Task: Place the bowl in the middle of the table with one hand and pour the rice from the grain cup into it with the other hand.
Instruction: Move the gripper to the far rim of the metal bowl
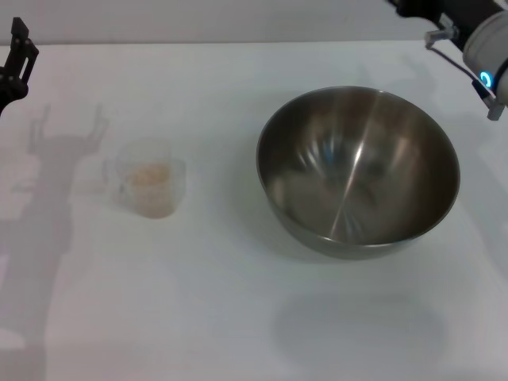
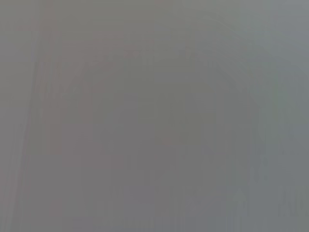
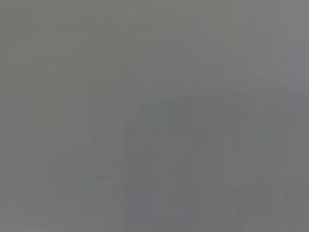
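Your left wrist view: uniform grey, nothing readable. Your right wrist view: the same, nothing readable. Left gripper [image 1: 16,59]: cut off by the head view's left edge, only a black fragment shows; you cannot tell how its jaws stand. Right arm [image 1: 484,44]: cut by the top right corner, its gripper only partly in frame. Grain cup [image 1: 149,186]: clear walls faint against the surface [image 1: 198,317]; handle barely discernible.
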Action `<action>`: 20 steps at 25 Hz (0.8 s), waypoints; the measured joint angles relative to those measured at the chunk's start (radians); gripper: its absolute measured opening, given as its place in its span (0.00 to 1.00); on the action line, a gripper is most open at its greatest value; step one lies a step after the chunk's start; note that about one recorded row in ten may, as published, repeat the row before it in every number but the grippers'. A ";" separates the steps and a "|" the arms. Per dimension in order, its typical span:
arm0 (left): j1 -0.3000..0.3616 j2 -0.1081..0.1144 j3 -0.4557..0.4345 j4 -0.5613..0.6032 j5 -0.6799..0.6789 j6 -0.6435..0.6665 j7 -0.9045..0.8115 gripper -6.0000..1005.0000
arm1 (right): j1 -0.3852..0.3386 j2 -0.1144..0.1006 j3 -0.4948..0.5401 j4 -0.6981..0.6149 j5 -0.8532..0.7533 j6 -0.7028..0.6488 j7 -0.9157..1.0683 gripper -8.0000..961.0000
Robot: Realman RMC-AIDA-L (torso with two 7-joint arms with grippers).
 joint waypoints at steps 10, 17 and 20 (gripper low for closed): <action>0.002 0.003 -0.020 0.001 0.000 -0.002 -0.039 0.86 | 0.143 -0.007 0.314 -0.300 0.126 1.005 0.003 0.86; -0.004 0.002 -0.021 0.002 0.000 -0.004 -0.040 0.86 | 0.289 -0.012 0.593 -0.243 0.152 1.441 -0.079 0.86; -0.007 0.002 -0.021 0.002 0.000 -0.008 -0.040 0.86 | 0.326 -0.018 0.644 -0.175 0.151 1.503 -0.117 0.86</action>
